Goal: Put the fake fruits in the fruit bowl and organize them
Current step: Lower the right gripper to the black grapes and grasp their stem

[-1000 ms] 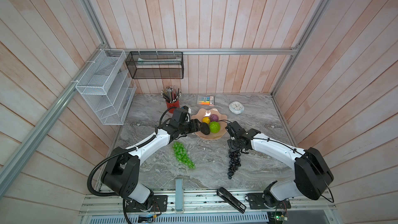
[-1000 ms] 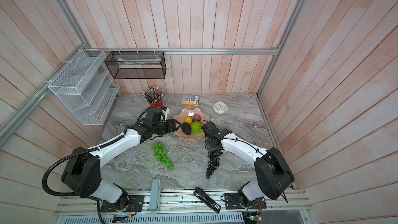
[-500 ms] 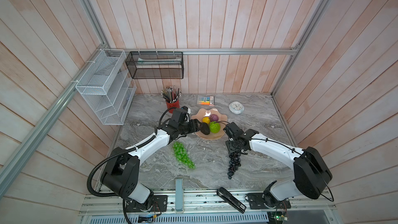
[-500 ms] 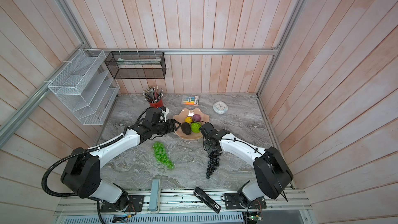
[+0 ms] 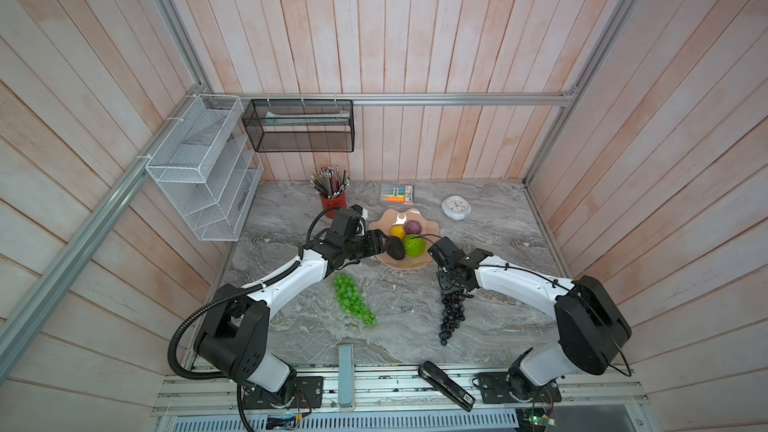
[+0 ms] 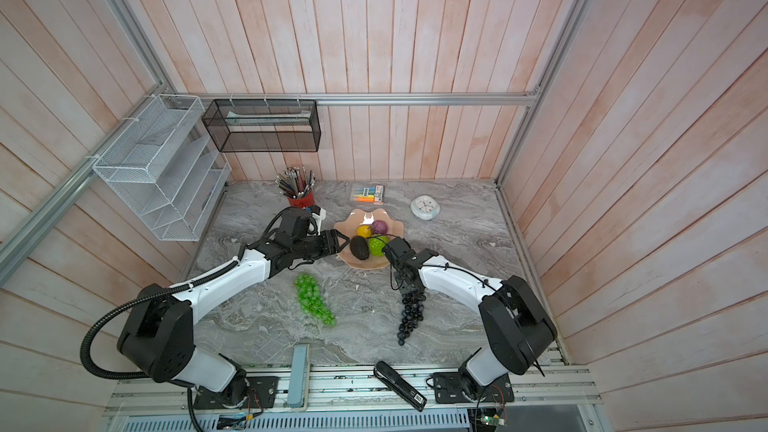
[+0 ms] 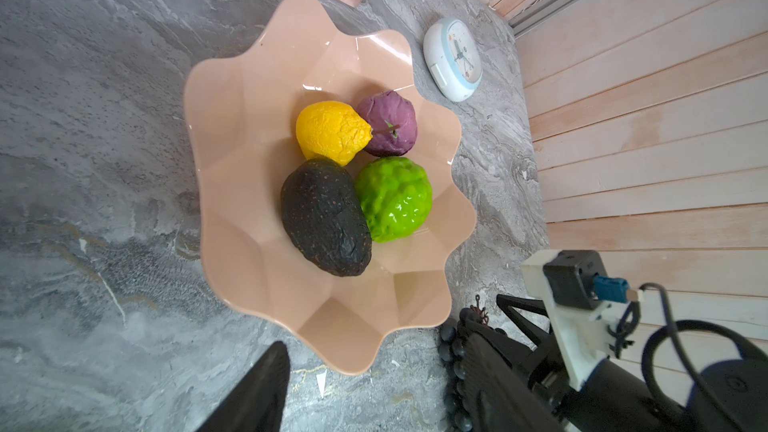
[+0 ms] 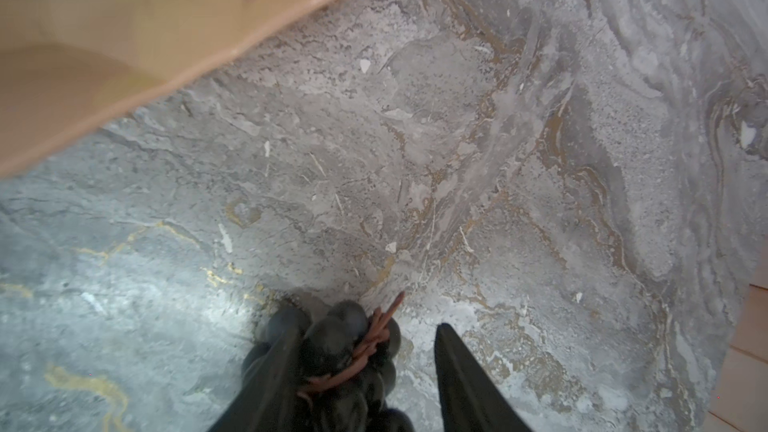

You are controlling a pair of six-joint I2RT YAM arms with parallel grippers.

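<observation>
Pale plank walls (image 5: 415,35) and aluminium rails (image 5: 457,99) enclose a grey marbled tabletop (image 5: 498,243), with a white mesh rack (image 5: 199,168) and black mesh basket (image 5: 299,135) hung above it.

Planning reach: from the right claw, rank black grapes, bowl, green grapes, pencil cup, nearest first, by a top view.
1. Black grapes, at the right claw.
2. Bowl, just behind.
3. Green grapes, leftward.
4. Pencil cup, back left.

Left grape bunch (image 5: 353,299) and right grape bunch (image 5: 451,317) lie before the fruit bowl (image 5: 384,224).
</observation>
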